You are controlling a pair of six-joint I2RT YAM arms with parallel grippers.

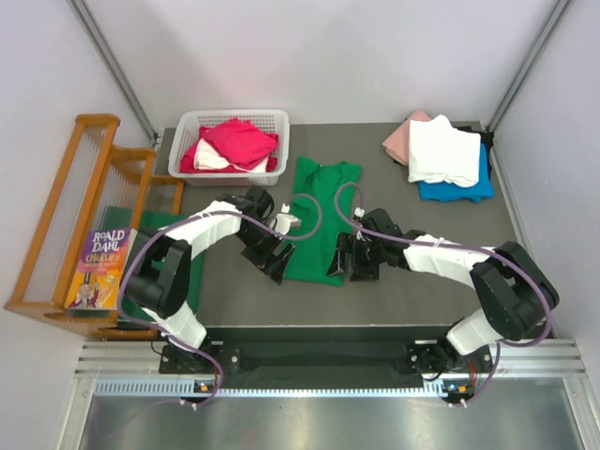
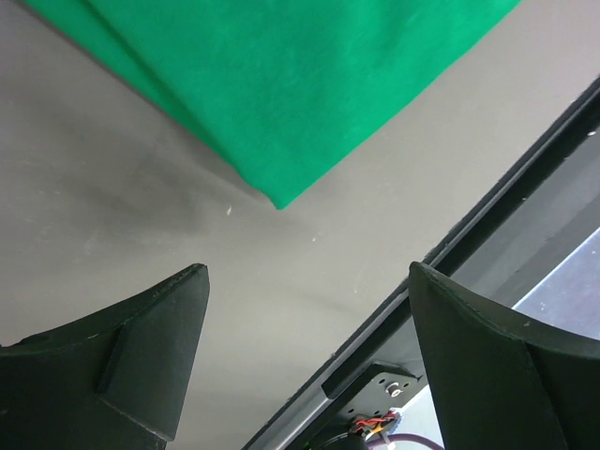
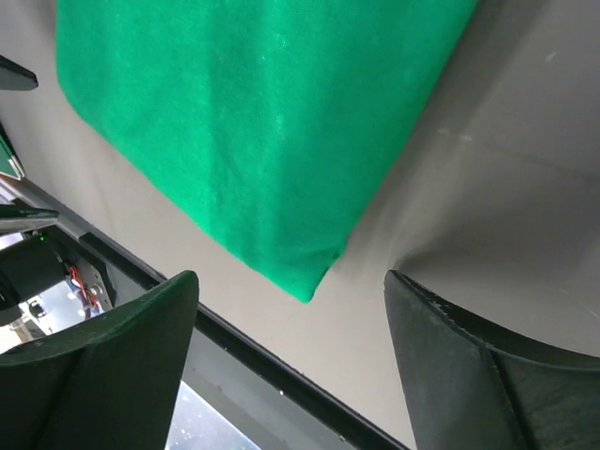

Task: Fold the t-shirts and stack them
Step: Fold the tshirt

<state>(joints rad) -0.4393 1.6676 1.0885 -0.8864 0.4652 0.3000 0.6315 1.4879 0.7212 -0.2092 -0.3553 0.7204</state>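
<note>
Nearest me, both hands sit low over the near half of the worktop (image 1: 422,216), one at each near corner of the bright green t-shirt (image 1: 319,220). The left hand (image 1: 275,261) is at the shirt's near-left corner with its fingers spread wide and nothing between them. In its wrist view the hand (image 2: 307,272) shows bare worktop in the gap, and the green corner (image 2: 281,141) lies just beyond the tips, apart from them. The right hand (image 1: 353,262) is at the near-right corner, also spread and holding nothing. In its wrist view the shirt's corner (image 3: 262,141) reaches into the gap of the hand (image 3: 291,277), clear of both fingers.

The green shirt lies flat as a narrow strip in the middle of the worktop. Its long axis runs from the near edge toward the far edge, hem toward me and neck at the far end.

Farther off, a white basket (image 1: 187,127) at the far-left corner holds a red/magenta shirt (image 1: 239,141) over a white one. At the far-right corner a white shirt (image 1: 442,150) lies on a blue shirt (image 1: 469,190) and a pink shirt (image 1: 405,139).
</note>
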